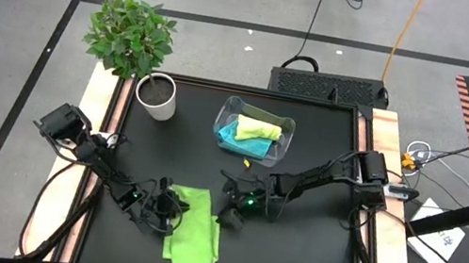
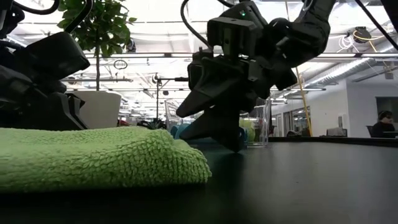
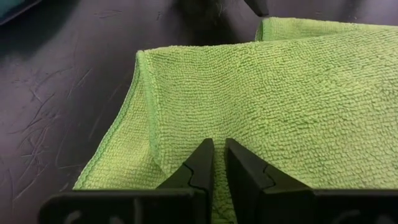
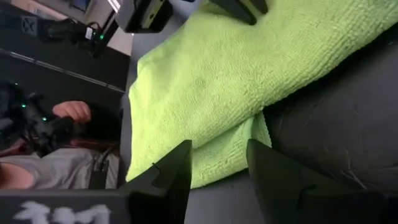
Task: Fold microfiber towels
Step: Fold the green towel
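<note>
- The bright green towel [image 1: 194, 230] lies folded near the front edge of the table [image 1: 310, 249], its long axis running from the front edge toward the back.
- My left gripper [image 1: 166, 211] sits at the towel's left long edge, fingers [image 3: 198, 171] nearly pressed together with only a thin slit between them, down on the cloth; I judge they may be nipping a fold of it, though I cannot tell for certain.
- My right gripper [image 1: 230, 215] hangs just beside the towel's back right corner, fingers [image 4: 174, 171] spread and holding nothing, with the corner lying ahead of them.
- The two arms flank the towel across its short width, and my left is the closer one, already touching it.
- The pale yellow-green towel [image 1: 259, 126] and the turquoise towel [image 1: 234, 135] lie in the clear bin [image 1: 228, 111] toward the back of the table, well apart from both grippers, beside a potted plant [image 1: 135, 43] at the back left corner.
- I judge the next fold must go across the long axis, so each gripper needs a corner at the same end.
</note>
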You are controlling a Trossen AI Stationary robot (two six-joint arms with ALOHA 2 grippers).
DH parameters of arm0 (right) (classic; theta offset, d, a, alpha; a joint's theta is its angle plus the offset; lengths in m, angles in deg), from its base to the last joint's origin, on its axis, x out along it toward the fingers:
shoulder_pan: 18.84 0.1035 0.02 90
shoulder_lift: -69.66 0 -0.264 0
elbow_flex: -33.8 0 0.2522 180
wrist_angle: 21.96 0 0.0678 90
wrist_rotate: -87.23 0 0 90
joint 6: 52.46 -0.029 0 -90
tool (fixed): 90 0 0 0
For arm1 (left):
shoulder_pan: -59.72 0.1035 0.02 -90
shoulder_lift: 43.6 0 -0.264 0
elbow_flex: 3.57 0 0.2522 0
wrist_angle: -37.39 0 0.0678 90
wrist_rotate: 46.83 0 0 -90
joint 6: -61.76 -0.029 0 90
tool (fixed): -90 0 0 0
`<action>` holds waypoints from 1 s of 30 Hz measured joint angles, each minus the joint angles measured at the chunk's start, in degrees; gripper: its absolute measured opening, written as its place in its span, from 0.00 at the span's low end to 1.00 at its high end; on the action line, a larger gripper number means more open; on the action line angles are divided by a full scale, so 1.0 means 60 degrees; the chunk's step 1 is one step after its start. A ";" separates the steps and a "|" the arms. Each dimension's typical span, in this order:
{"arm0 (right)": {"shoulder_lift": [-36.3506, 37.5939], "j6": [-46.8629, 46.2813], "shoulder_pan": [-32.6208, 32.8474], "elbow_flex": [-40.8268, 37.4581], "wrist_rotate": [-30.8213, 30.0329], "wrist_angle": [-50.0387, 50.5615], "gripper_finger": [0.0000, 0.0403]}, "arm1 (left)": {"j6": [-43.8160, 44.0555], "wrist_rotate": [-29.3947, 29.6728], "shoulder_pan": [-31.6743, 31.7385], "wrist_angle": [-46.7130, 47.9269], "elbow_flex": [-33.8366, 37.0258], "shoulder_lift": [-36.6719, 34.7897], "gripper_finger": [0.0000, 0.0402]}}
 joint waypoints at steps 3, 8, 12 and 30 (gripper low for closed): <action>0.0007 -0.0051 -0.0042 -0.0036 0.0014 0.0287 0.36 | -0.0040 0.0018 0.0000 -0.0019 0.0000 0.0000 0.10; 0.0007 -0.0513 -0.0029 -0.0043 0.0023 0.0524 0.36 | -0.0240 0.0038 0.0000 -0.0045 0.0000 0.0000 0.10; 0.0006 -0.0755 0.0085 -0.0043 0.0028 0.1592 0.36 | -0.0266 0.0197 0.0000 -0.0045 0.0000 0.0000 0.10; 0.0000 -0.1525 0.0586 -0.0050 -0.0962 0.2633 0.36 | -0.0500 0.0618 0.0000 -0.0157 0.0004 0.0004 0.10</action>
